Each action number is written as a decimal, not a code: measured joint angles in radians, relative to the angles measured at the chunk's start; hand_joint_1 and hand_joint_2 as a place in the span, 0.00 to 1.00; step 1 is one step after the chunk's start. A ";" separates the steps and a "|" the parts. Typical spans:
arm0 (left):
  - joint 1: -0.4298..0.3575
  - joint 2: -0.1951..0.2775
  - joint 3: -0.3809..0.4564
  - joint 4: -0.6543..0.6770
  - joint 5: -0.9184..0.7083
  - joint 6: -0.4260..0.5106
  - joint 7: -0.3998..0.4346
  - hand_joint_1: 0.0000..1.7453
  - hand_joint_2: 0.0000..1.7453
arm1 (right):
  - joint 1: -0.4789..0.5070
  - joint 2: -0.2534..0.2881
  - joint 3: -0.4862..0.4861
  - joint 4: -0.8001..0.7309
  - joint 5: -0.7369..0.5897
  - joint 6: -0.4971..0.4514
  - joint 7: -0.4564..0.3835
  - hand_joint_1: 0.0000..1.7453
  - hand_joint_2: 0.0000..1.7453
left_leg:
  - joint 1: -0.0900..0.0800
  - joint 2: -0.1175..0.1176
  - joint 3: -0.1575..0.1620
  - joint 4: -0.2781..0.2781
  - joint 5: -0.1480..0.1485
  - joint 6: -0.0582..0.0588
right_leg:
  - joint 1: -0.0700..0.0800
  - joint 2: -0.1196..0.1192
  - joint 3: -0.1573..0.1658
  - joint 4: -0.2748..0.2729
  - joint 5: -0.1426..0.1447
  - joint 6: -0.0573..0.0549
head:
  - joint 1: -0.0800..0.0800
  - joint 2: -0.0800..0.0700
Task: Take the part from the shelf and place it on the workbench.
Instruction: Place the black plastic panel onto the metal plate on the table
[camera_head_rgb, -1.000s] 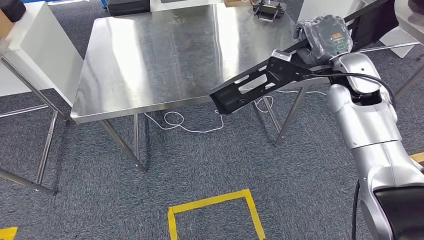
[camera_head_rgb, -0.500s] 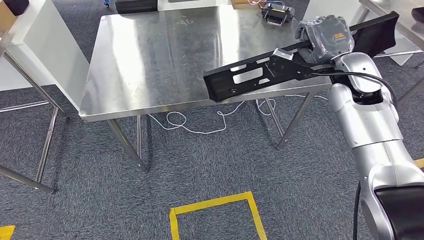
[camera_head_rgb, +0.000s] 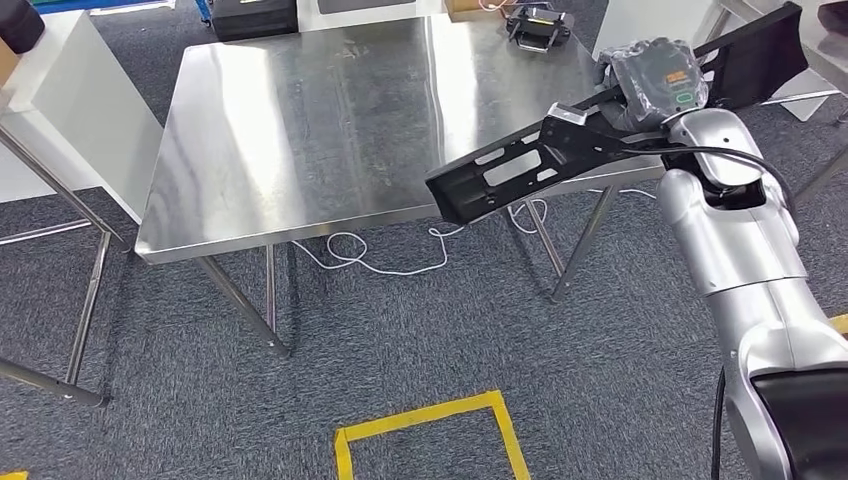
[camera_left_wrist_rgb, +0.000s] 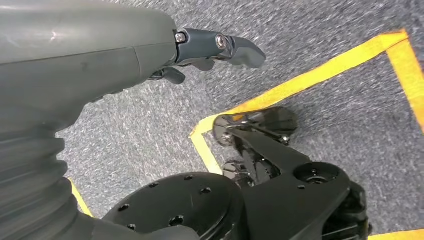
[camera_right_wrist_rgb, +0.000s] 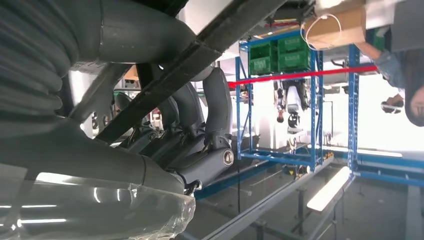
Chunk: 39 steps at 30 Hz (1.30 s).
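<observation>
The part (camera_head_rgb: 520, 165) is a long black metal bracket with slotted holes. My right hand (camera_head_rgb: 655, 80) grips it near its middle, and it hangs tilted over the front right corner of the steel workbench (camera_head_rgb: 320, 120). Its lower end points at the bench's front edge and its upper end (camera_head_rgb: 760, 55) sticks out past my hand. In the right wrist view my dark fingers (camera_right_wrist_rgb: 200, 120) wrap the black bar of the part (camera_right_wrist_rgb: 200, 50). My left hand (camera_left_wrist_rgb: 215, 45) hangs over the carpet, holding nothing.
A black device (camera_head_rgb: 540, 22) lies at the bench's far edge. A white cable (camera_head_rgb: 350, 250) loops on the carpet under the bench, and yellow tape (camera_head_rgb: 430, 415) marks a square nearer me. A white cabinet (camera_head_rgb: 60, 90) stands left. Blue shelving (camera_right_wrist_rgb: 280, 100) and a person (camera_right_wrist_rgb: 405, 65) are behind.
The whole picture sways as the camera moves. The part's lower end rose over the bench half a second ago and has dipped again to the front edge. My right hand keeps its hold.
</observation>
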 joint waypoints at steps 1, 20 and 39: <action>0.000 0.001 0.000 0.000 0.000 0.000 0.000 0.00 1.00 | 0.001 0.000 0.001 0.002 0.001 -0.001 0.000 0.87 1.00 | -0.002 0.000 0.029 -0.074 0.045 0.008 | -0.001 0.001 0.009 -0.001 -0.009 0.002 | 0.001 0.000; -0.001 -0.004 -0.010 0.000 0.009 -0.002 -0.002 0.00 1.00 | 0.005 -0.011 0.010 0.050 0.005 -0.012 -0.001 0.87 1.00 | -0.019 -0.005 0.285 -0.239 -0.087 0.034 | -0.009 -0.027 -0.134 -0.009 0.121 0.071 | 0.010 0.000; -0.006 0.001 -0.008 0.000 0.052 -0.040 -0.119 0.00 1.00 | 0.003 0.139 0.058 0.194 0.091 -0.190 0.029 0.87 1.00 | -0.021 -0.014 0.101 -0.243 0.106 0.060 | 0.014 0.016 0.025 0.023 -0.053 0.027 | 0.005 0.000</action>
